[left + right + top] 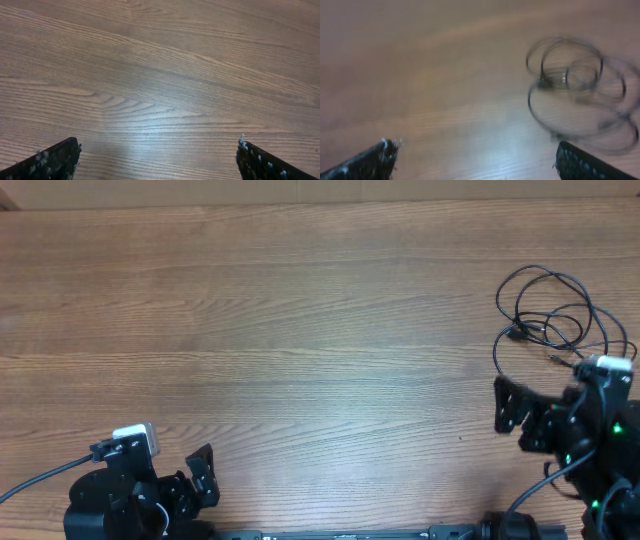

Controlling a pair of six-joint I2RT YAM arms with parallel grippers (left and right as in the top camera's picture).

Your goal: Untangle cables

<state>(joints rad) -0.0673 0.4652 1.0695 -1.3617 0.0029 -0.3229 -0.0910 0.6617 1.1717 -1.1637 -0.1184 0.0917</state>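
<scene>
Approach step: cables [560, 315] lie tangled on the bench [300, 300], jaws apart on left gripper [158, 145] and right gripper [475, 146]; the right must next reach a loop

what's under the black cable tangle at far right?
Through the loops of the thin black cables, only the brown wood-grain table shows. The right arm's black wrist covers their near end, so that part is hidden.
</scene>
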